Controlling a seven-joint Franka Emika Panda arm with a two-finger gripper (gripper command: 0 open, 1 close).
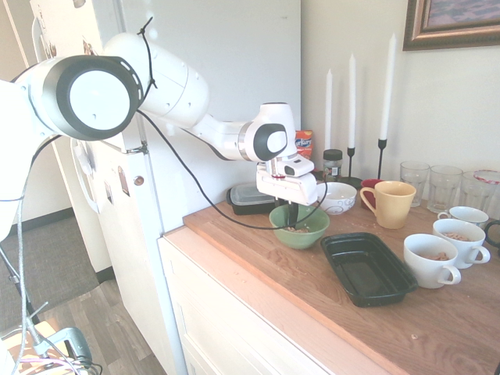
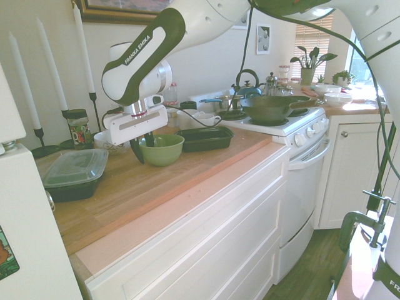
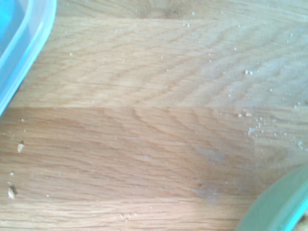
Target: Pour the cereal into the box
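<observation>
Partly open fingers (image 2: 144, 148) straddle the green bowl's (image 1: 301, 226) wall, seemingly to grip it for pouring; whether they touch is unclear. Cereal (image 1: 297, 229) lies inside, beside the black tray (image 1: 369, 268).

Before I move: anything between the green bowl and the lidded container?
Only loose crumbs on the wood countertop between the green bowl and the lidded container; the wrist view shows it.
</observation>
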